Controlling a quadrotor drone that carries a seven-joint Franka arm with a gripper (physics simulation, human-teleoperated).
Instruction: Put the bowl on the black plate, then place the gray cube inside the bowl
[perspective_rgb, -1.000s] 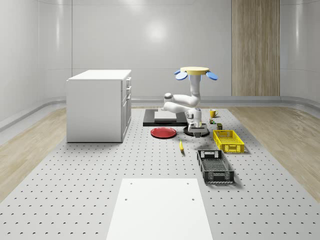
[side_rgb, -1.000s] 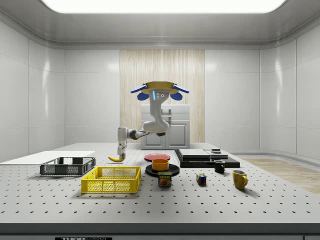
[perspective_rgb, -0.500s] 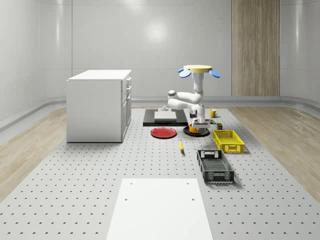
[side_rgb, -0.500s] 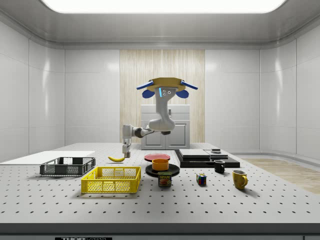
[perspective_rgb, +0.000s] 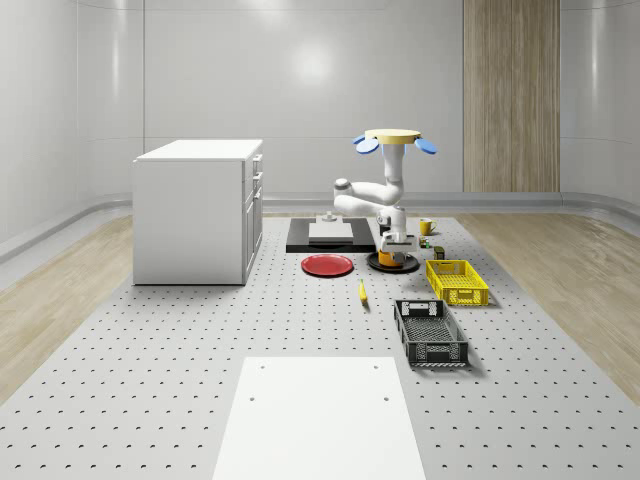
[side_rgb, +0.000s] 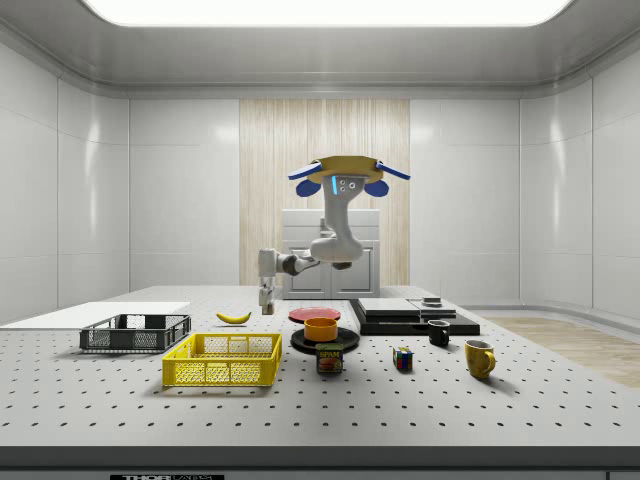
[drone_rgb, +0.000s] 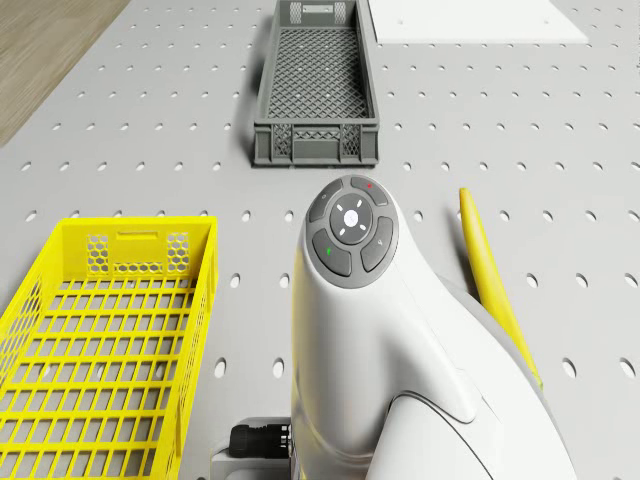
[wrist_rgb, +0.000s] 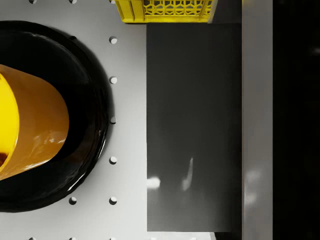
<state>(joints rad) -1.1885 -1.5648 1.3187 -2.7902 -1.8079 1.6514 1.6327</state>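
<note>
The orange bowl (perspective_rgb: 387, 258) (side_rgb: 321, 328) (wrist_rgb: 30, 125) sits on the black plate (perspective_rgb: 378, 264) (side_rgb: 346, 341) (wrist_rgb: 87, 90). The drone (perspective_rgb: 393, 139) (side_rgb: 348, 172) hovers above the table by the plate. Its white arm (drone_rgb: 350, 225) bends down to the gripper (perspective_rgb: 399, 244) (side_rgb: 267, 303), which hangs to the side of the bowl and apart from it, holding nothing. A small gray cube (perspective_rgb: 327, 216) (side_rgb: 432, 300) rests on the pale slab on the black platform (perspective_rgb: 300, 244) (side_rgb: 420, 323).
Beside the plate are a yellow crate (perspective_rgb: 457, 281) (side_rgb: 224, 359) (drone_rgb: 110, 340), a dark crate (perspective_rgb: 430, 332) (side_rgb: 135, 332) (drone_rgb: 318, 85), a banana (perspective_rgb: 362, 291) (side_rgb: 233, 318) (drone_rgb: 490, 270) and a red plate (perspective_rgb: 327, 265) (side_rgb: 314, 314). A can (side_rgb: 329, 358), a colour cube (side_rgb: 402, 358) and two mugs (side_rgb: 479, 358) stand nearby. A white cabinet (perspective_rgb: 198, 210) rises at the whole-scene view's left.
The drone and arm have shifted toward the side view's right. The gripper has moved from near the banana towards the bowl, which stays on the black plate.
</note>
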